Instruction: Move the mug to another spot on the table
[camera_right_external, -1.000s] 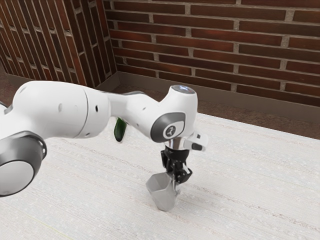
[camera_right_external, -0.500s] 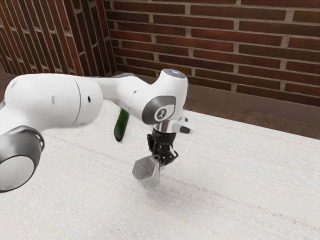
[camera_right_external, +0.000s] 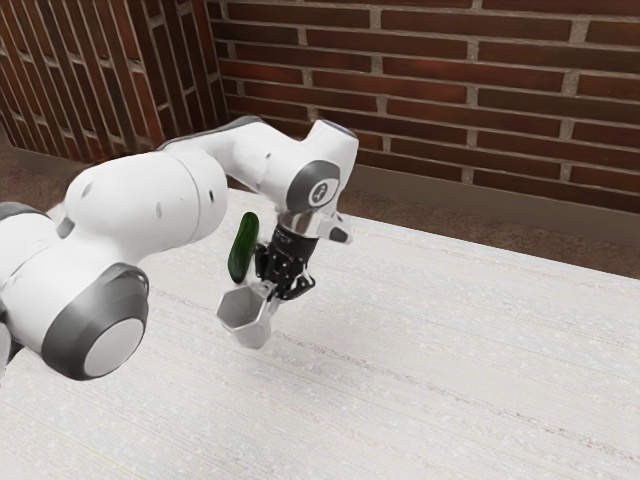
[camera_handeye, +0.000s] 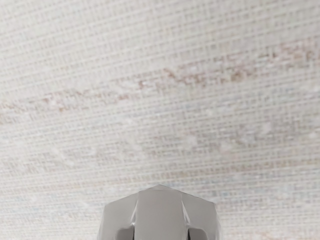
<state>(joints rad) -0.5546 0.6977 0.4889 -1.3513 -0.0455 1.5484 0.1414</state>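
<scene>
Hanging from the claw (camera_right_external: 273, 291) is the mug (camera_right_external: 245, 317).

Faceted grey mug (camera_handeye: 159, 212), close up, against pale, faintly reddish-streaked table (camera_handeye: 160, 75)

We hold the mug (camera_right_external: 245, 318) tilted in our gripper (camera_right_external: 278, 290), and it appears lifted off the table (camera_right_external: 480, 340), leaving a little room beneath it. The one obstacle near us is a slim green object (camera_right_external: 241, 247) just behind the mug and gripper, in full view. Open tabletop stretches toward the exterior view's right and toward its near edge. A brick wall (camera_right_external: 450, 90) closes off the far side beyond the table. In the wrist view, bare table (camera_handeye: 160, 100) lies past the mug (camera_handeye: 160, 210).
</scene>
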